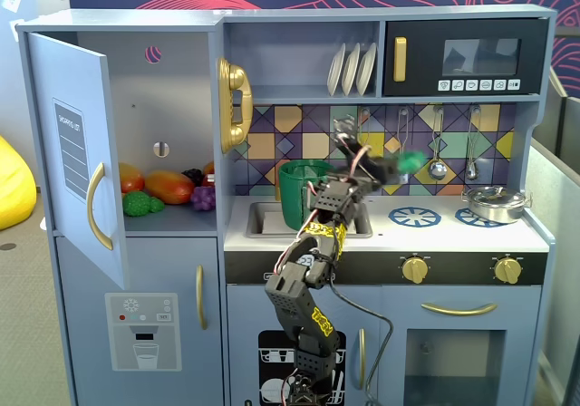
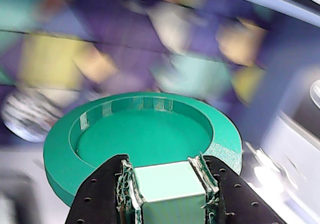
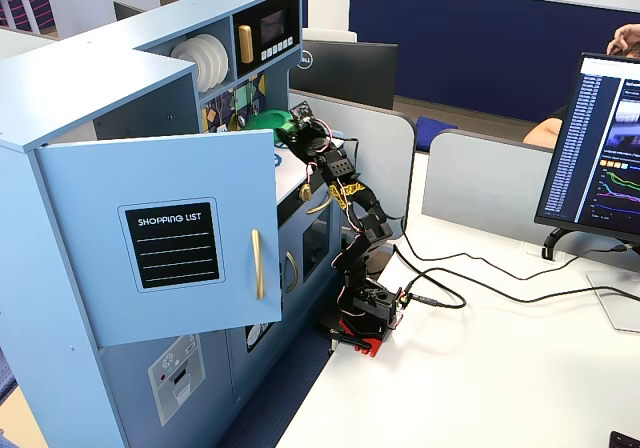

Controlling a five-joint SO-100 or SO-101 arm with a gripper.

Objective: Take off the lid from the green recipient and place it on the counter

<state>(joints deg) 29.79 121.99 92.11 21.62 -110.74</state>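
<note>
Lid (image 2: 145, 134) knob clamped between fingers (image 2: 127, 184).

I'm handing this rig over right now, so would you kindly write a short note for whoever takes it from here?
Gripper: shut on the lid's square knob, as the wrist view shows.
Lid: in the air, to the right of the green pot in a fixed view, above the left burner ring.
Pot: open, standing in the sink area.
Done: lid is off the pot.
Left: lower the lid onto a bare part of the counter, probably clear of the steel pan, then release it.
</note>
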